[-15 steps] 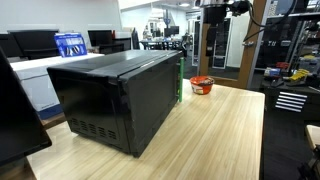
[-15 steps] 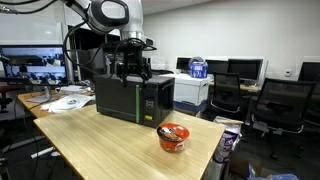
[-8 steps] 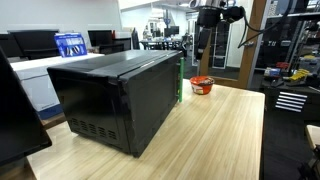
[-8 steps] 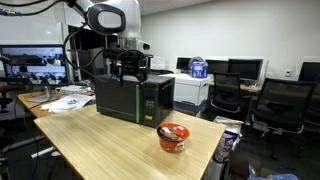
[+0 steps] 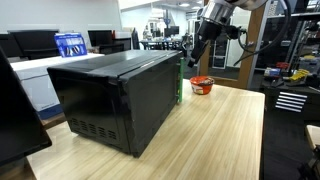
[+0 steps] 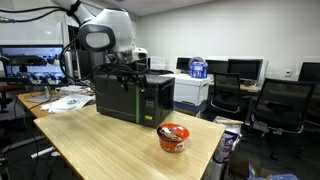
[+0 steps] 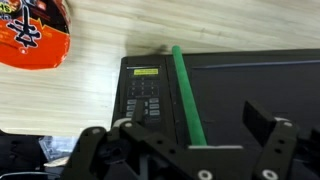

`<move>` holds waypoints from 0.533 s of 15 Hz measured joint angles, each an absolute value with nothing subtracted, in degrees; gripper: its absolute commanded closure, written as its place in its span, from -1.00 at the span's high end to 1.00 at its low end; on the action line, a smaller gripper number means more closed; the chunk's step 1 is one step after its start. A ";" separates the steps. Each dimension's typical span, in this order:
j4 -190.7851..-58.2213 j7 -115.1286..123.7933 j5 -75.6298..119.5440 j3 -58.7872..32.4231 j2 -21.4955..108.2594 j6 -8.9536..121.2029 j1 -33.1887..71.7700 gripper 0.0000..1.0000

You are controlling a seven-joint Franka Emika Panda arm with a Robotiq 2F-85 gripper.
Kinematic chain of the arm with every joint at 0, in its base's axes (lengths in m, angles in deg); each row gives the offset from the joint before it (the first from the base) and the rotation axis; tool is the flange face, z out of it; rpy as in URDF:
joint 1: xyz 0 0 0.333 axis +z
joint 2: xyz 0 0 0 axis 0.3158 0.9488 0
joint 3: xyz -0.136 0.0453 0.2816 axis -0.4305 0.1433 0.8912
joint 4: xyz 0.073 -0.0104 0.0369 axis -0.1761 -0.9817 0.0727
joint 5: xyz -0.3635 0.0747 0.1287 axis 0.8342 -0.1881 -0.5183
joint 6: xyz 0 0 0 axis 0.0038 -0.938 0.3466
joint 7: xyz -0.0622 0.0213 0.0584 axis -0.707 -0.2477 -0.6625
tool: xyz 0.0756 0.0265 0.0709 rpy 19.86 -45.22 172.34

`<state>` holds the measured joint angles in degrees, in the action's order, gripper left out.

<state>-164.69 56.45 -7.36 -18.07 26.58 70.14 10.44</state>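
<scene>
An orange-red bowl (image 6: 173,136) stands on the wooden worktop (image 6: 95,140), lower than the hand (image 6: 127,72) and well apart from it. Loose papers (image 6: 65,100) lie on a desk behind the worktop, to the hand's other side. A blue box (image 6: 198,68), dark monitors (image 6: 245,68) and office chairs (image 6: 272,105) stand farther off, beyond the bowl.

The place is seen to be an office-like lab. Black office chairs (image 6: 268,104) and desk monitors (image 6: 243,68) are shown at three o'clock in an exterior view; a tool cabinet (image 5: 291,100) is likewise placed at three o'clock.
</scene>
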 measured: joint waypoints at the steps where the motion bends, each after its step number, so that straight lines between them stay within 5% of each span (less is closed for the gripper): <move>1: -165.07 56.45 -7.46 -18.07 26.58 70.55 10.44 1.00; 8: -170.26 54.60 0.18 -19.21 26.46 72.41 9.63 1.00</move>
<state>-170.26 54.60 0.18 -19.21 26.46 72.41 9.63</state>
